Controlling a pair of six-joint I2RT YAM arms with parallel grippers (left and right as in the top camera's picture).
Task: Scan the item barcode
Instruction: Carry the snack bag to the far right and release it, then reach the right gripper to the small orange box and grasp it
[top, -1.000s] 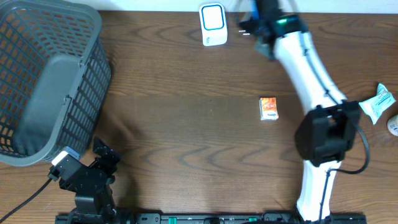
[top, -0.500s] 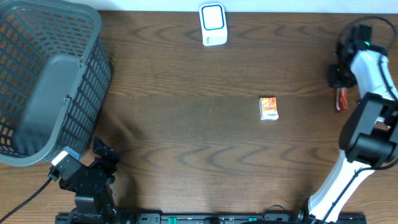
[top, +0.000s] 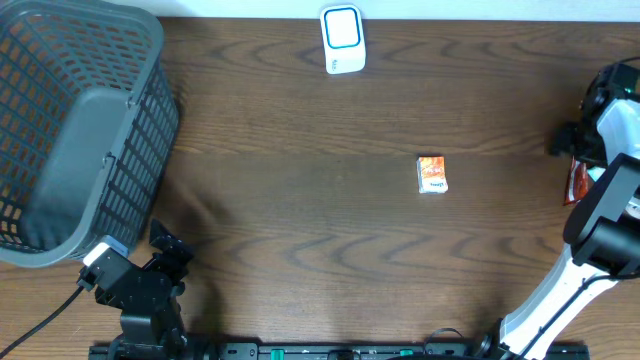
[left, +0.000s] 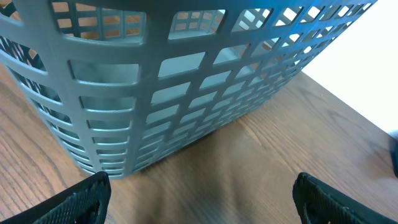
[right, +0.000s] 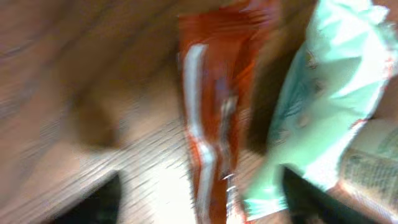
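Observation:
The white barcode scanner (top: 342, 40) stands at the table's back edge. A red packet (top: 576, 183) lies at the far right edge, next to my right gripper (top: 566, 142). The blurred right wrist view shows this red packet (right: 211, 106) running down between the wide-apart dark fingers (right: 99, 199), so my right gripper (right: 202, 202) is open and grips nothing. A small orange box (top: 432, 174) lies mid-table. My left gripper (top: 165, 245) rests at the front left, and in its wrist view my left gripper (left: 202, 202) is open and empty.
A large grey mesh basket (top: 75, 120) fills the back left, with its wall (left: 186, 81) close in front of the left wrist camera. A mint green packet (right: 329, 93) and another wrapped item (right: 373, 168) lie right of the red packet.
My right arm swung from beside the scanner to the far right edge, carrying the red packet. Its jaws then opened, and the packet now lies free.

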